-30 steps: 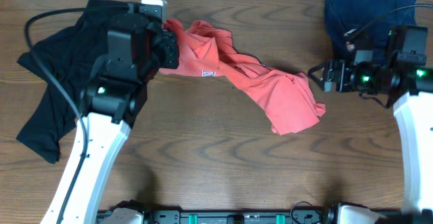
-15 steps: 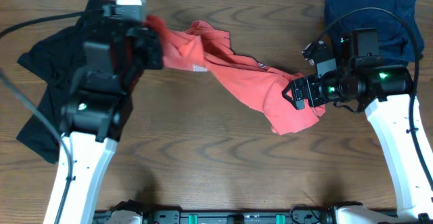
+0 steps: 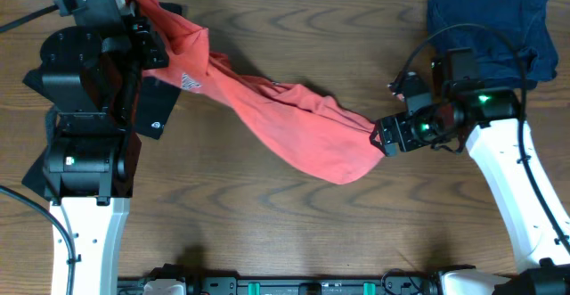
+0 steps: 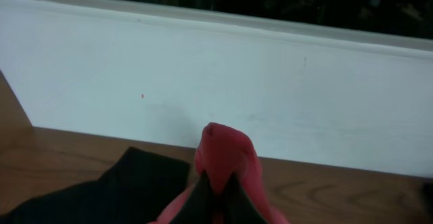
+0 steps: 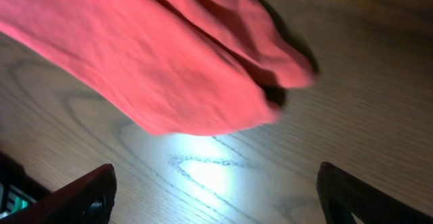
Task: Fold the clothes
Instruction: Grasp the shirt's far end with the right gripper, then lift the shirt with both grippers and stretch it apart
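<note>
Up at the far-left corner of the tabletop (image 3: 267,224) the left gripper (image 4: 218,183) pinched the coral T-shirt (image 3: 285,121) — it stretched diagonally rightward to the right gripper (image 3: 385,136), levelled at its tail, jaws apart.

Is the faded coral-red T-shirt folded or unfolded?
Unfolded: the faded coral-red T-shirt stretches bunched in a long strip, one end pinched by the left gripper.

Wood-grain table (image 3: 267,224), white wall (image 4: 203,68) (prob.) behind it.
</note>
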Robot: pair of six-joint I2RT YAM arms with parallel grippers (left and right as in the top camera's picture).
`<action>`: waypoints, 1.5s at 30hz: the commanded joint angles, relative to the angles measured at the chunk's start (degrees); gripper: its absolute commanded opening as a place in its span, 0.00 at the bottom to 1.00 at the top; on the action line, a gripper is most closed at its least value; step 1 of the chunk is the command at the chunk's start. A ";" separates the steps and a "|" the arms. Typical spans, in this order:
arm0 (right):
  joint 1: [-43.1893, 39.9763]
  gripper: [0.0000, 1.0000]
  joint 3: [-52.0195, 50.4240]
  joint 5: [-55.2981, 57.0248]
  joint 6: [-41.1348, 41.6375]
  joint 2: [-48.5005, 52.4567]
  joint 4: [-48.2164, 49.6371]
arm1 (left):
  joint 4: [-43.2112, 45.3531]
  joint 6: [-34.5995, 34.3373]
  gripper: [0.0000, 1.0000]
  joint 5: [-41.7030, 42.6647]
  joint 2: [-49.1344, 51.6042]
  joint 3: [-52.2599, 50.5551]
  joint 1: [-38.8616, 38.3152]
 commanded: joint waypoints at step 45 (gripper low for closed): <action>5.57 0.65 -28.02 -0.11 8.22 1.11 43.39 | -2.89 -0.52 0.06 -0.66 0.22 1.81 0.24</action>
